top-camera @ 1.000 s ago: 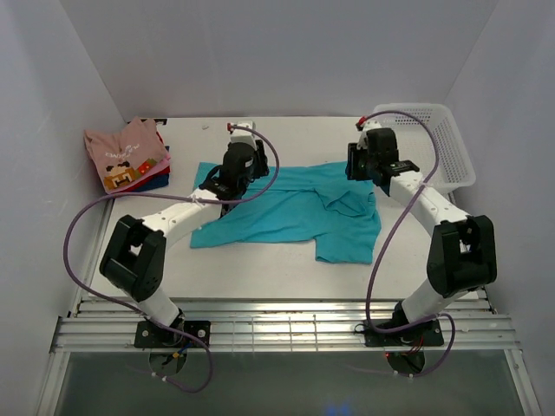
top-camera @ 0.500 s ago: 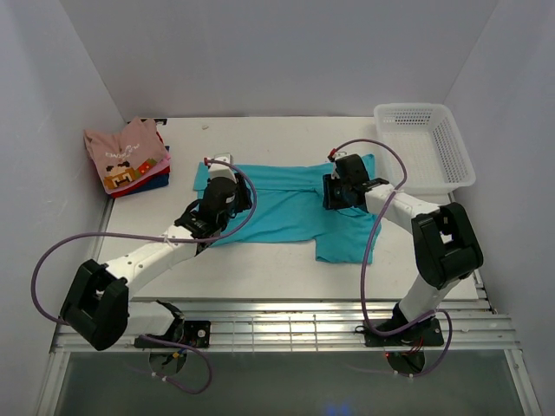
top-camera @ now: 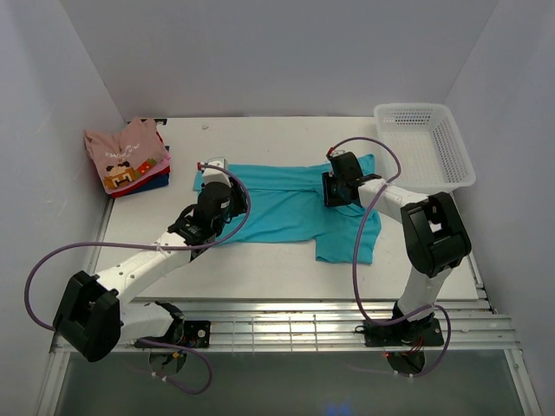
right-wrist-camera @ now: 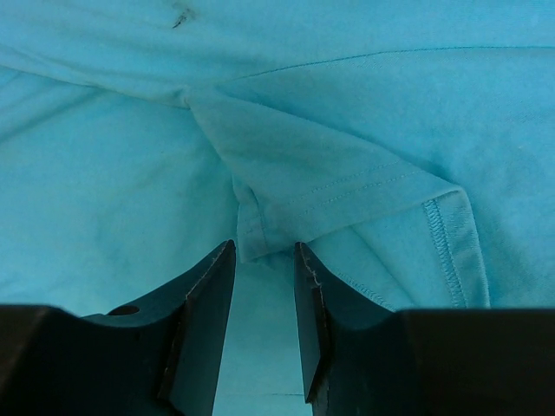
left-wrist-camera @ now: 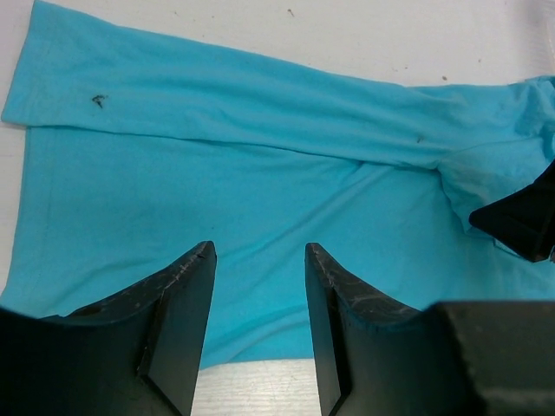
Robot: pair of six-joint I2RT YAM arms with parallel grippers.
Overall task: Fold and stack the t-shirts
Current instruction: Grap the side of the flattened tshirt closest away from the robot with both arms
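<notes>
While the teal t-shirt [top-camera: 286, 217] lies spread across the middle of the table [top-camera: 260, 273], its far edge folded over, my left fingers [left-wrist-camera: 186, 295] stand apart above its near half, gripping nothing. My right fingers [right-wrist-camera: 212, 303] are parted too, poised over a stitched fold. Folded t-shirts [top-camera: 128, 156] sit stacked at the far-left corner.

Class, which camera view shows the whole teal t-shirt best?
The top view: nearly the whole teal t-shirt shows, spread on the table. The left wrist view catches one portion; the right wrist view only close-up folds and a hem.
</notes>
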